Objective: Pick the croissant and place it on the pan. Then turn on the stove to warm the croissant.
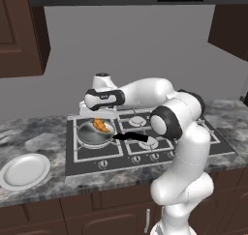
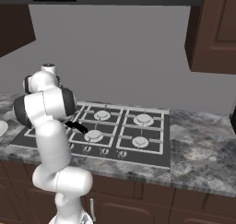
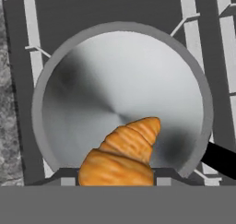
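Left base view: the pan (image 1: pixel 94 134), its black handle pointing right, sits on the left burner of the stove (image 1: pixel 145 142). The croissant (image 1: pixel 100 125) hangs above the pan's far rim, directly beneath the tool (image 1: pixel 99 119); the tool's fingers are not resolved here. A white plate (image 1: pixel 23 170) lies on the counter (image 1: pixel 43 142), left of the stove and well apart from it. The arm rises from the lower right, bends at a dark elbow and reaches leftward, its hand level over the pan.

Right base view: the arm stands at left and covers the stove's (image 2: pixel 133 131) left burners; the pan's (image 2: pixel 76 126) handle projects from behind it.

Hand view: the croissant (image 3: pixel 122 156) is grasped between the tool's (image 3: pixel 113 181) fingertips, tip pointing over the pan (image 3: pixel 115 94). Stove (image 3: pixel 60 15) grates surround the pan.
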### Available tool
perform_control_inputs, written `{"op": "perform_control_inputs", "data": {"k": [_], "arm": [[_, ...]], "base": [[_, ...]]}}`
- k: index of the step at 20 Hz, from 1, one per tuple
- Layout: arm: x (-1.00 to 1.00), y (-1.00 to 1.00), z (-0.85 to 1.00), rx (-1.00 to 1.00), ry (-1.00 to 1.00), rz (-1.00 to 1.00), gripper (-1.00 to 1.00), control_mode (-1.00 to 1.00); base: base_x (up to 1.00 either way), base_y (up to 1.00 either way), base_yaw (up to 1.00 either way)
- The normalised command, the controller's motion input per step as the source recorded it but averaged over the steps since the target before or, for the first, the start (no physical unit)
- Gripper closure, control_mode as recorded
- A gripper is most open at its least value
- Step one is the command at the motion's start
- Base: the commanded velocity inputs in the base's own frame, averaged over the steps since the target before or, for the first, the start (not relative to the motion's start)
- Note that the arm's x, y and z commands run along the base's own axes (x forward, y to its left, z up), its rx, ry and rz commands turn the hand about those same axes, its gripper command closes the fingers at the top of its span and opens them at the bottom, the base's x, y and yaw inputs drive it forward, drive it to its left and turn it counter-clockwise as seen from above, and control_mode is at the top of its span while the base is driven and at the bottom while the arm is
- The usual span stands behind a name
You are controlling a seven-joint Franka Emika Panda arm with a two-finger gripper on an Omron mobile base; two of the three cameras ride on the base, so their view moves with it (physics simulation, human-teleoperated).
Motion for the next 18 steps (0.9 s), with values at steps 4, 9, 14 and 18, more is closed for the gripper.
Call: {"op": "perform_control_inputs", "data": {"k": [4, 9, 14, 18], "arm": [[0.33, 0.0, -0.23, 0.0, 0.05, -0.03, 1.0, -1.0], [0.35, 0.01, -0.28, 0.0, 0.05, -0.03, 1.0, -1.0], [0.36, 0.15, -0.3, 0.0, 0.05, -0.04, 1.0, -1.0], [0.19, 0.13, -0.28, 0.0, 0.04, -0.04, 1.0, -1.0]], "base": [[0.0, 0.0, 0.0], [0.0, 0.0, 0.0], [0.0, 0.0, 0.0], [0.0, 0.0, 0.0]]}}
